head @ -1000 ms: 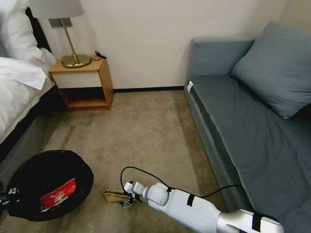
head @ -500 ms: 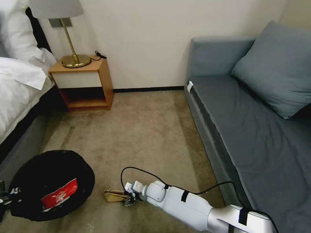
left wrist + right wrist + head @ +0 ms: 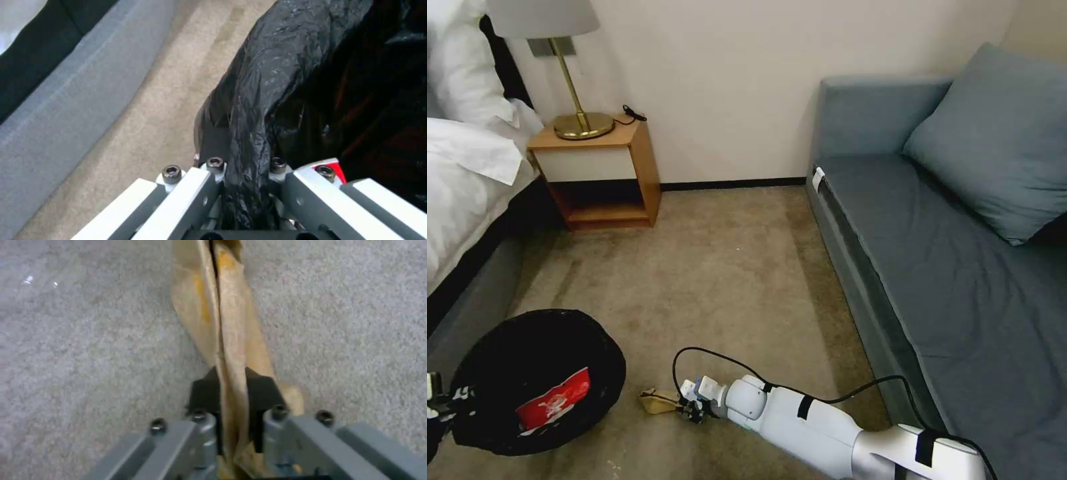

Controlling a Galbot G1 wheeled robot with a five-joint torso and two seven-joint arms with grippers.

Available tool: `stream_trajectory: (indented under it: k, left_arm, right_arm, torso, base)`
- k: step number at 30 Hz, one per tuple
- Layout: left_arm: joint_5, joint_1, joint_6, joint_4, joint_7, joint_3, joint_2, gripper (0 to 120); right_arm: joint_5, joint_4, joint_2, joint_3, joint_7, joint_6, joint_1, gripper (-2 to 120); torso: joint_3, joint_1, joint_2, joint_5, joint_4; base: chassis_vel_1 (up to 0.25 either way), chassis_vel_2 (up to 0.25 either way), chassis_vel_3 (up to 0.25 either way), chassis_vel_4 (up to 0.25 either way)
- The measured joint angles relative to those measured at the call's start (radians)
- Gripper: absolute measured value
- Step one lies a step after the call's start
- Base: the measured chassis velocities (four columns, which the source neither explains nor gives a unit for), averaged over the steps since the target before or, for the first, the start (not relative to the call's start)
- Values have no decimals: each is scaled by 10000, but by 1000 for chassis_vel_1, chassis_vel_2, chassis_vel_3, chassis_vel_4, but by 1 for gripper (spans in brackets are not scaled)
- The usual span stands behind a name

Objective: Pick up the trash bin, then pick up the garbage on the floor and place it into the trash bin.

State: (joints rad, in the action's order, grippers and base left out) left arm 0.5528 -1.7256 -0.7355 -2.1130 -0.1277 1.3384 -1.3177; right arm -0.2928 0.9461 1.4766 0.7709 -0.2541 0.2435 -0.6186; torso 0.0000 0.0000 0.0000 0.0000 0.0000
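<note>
Two grippers are both holding something at this moment. Nearest the robot, the right gripper (image 3: 231, 413) is reaching low over the carpet (image 3: 727, 280) and is pinching the tan paper piece (image 3: 222, 326) between its black pads (image 3: 202, 396), the jaws drawn narrow on it. In the head view that gripper (image 3: 688, 407) is sitting at floor level with the paper (image 3: 659, 401) sticking out from it toward the bin. The paper is folded flat and long; its long axis is running straight out from the fingertips, in line with the gripper, and its free end is pointing away from the wrist. Whether it is resting on the carpet or just clear of it cannot be told.

Just to the left, the left gripper (image 3: 242, 173) is clamping the rim of the trash bin (image 3: 267, 83), liner and wall squeezed between its jaws. The bin (image 3: 537, 380) is hanging just off the carpet near the bed (image 3: 467, 180), its mouth facing up, and a red-and-white packet (image 3: 554, 407) is lying inside it.

By my judgement the step in hand is the grasp of the paper, with the packet already binned. The next move is calling for a lift clear of the floor, a short sideways carry over the black liner, and a release above the open mouth; the limp paper may droop or catch the rim.

Farther off, the nightstand (image 3: 600, 173) and the sofa (image 3: 947, 253) are standing against the wall.
</note>
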Motion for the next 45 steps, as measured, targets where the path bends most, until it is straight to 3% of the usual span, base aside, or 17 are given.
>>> stream_trajectory:
  k: [3, 10, 16, 18, 22, 26, 27, 34, 45]
  left_arm:
    - [-1, -8, 0, 0, 1, 51, 12, 3]
    - [-1, 0, 0, 0, 2, 35, -5, 3]
    - [-2, 49, 0, -32, 7, -89, -2, 3]
    - [-5, 54, 1, -32, 8, -106, -2, 3]
    - [-33, 67, 0, -26, 12, -205, -8, 3]
    - [-35, 68, 0, -26, 12, -227, -12, 3]
    - [-39, 67, 0, -36, 13, -230, -6, 3]
    - [-40, 83, 0, -62, 17, -269, -34, 3]
    - [-59, 66, 1, -183, 24, -345, -138, 3]
  right_arm:
    - [-175, 294, -148, -219, -54, -137, -83, 0]
    - [-474, 1236, -403, -1498, 477, 130, -476, 0]
    - [-1886, 3288, -1166, -3361, 1143, 496, -1067, 0]
    - [-2060, 3602, -1270, -3489, 1215, 531, -1128, 0]
    - [-2935, 5501, -1542, -3925, 1943, 737, -1359, 0]
    - [-3215, 6170, -1543, -3935, 2159, 791, -1348, 0]
    - [-3643, 6779, -1453, -3729, 2438, 738, -1198, 0]
    - [-4409, 7596, -809, -2603, 2682, 430, -639, 0]
    - [-3838, 6659, 617, -1085, 2686, 320, -45, 0]
  torso:
    - [0, 0, 0, 0, 0]
    - [0, 0, 0, 1, 0]
    - [-1, 0, 0, 2, -1]
    - [-1, 0, 0, 1, -2]
    - [0, 0, 0, 1, -1]
    - [0, 0, 0, 1, 0]
    - [0, 0, 0, 1, -1]
    - [0, 0, 0, 0, 0]
    - [0, -1, 0, -2, 2]
  base:
    - [0, 0, 0, 0]
    - [0, 0, 0, 0]
    - [0, 0, 0, 0]
    - [0, 0, 0, 0]
    - [0, 0, 0, 0]
    - [0, 0, 0, 0]
    - [0, 0, 0, 0]
    - [0, 0, 0, 0]
    - [0, 0, 0, 0]
